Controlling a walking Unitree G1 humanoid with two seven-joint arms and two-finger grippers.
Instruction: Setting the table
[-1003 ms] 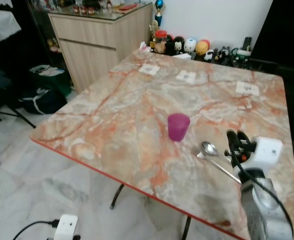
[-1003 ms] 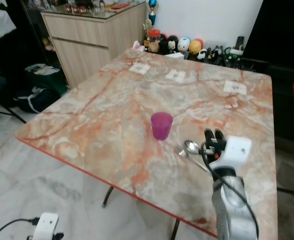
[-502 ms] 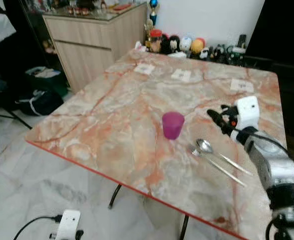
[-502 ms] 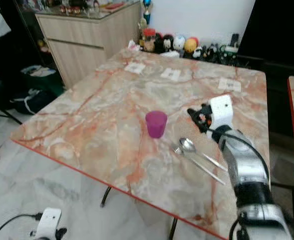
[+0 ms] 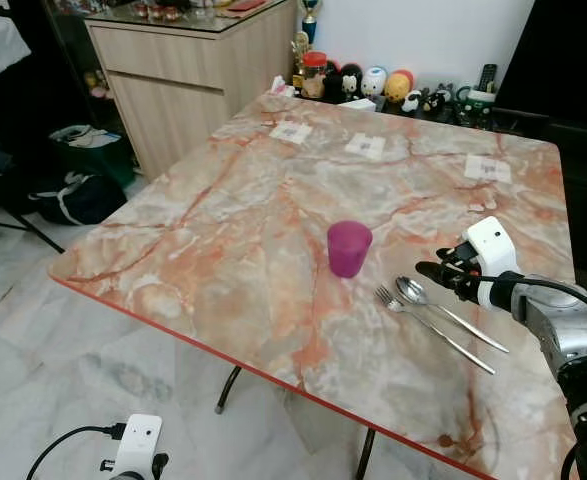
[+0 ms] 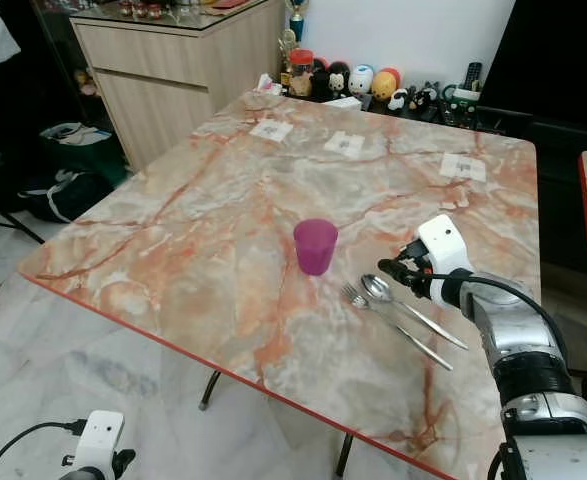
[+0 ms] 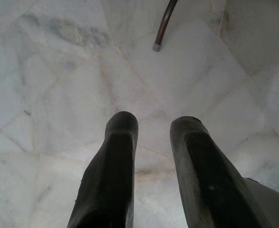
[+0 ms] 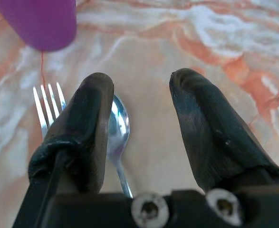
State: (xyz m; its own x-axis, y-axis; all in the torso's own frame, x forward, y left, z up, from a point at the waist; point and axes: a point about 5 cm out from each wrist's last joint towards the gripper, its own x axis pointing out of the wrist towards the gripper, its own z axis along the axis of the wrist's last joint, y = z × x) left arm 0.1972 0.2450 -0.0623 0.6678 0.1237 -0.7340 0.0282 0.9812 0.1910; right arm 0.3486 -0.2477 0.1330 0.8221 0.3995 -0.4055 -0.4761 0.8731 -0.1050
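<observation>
Three white paper cards point(image 5: 370, 147) on the far part of the marble worktop point(image 5: 223, 230), print too small to read; no other writing legible. Purple cup point(image 5: 349, 248) upright near the middle of the worktop; fork point(image 5: 428, 327) and spoon point(image 5: 443, 308) lying side by side just right of it, handles pointing toward the near right edge, spoon on the far side. Right pincer point(image 5: 428, 270) low over the worktop beside the spoon bowl, fingers point(image 8: 82, 128) spread apart, nothing between them; spoon bowl partly hidden behind one finger in the wrist view. Left pincer point(image 7: 153, 142) hanging over the white floor tiles point(image 7: 58, 85), fingers parted, holding nothing; thin metal leg point(image 7: 164, 23) cut off at the frame edge. Wooden cabinet point(image 5: 193, 80) behind the far left corner; row of small figurines point(image 5: 373, 85) against the wall, details hard to make out; dark bag point(image 5: 78, 198) on the floor at left; white wrist camera of the left pincer with cable point(image 5: 133, 450) beyond the near edge.
</observation>
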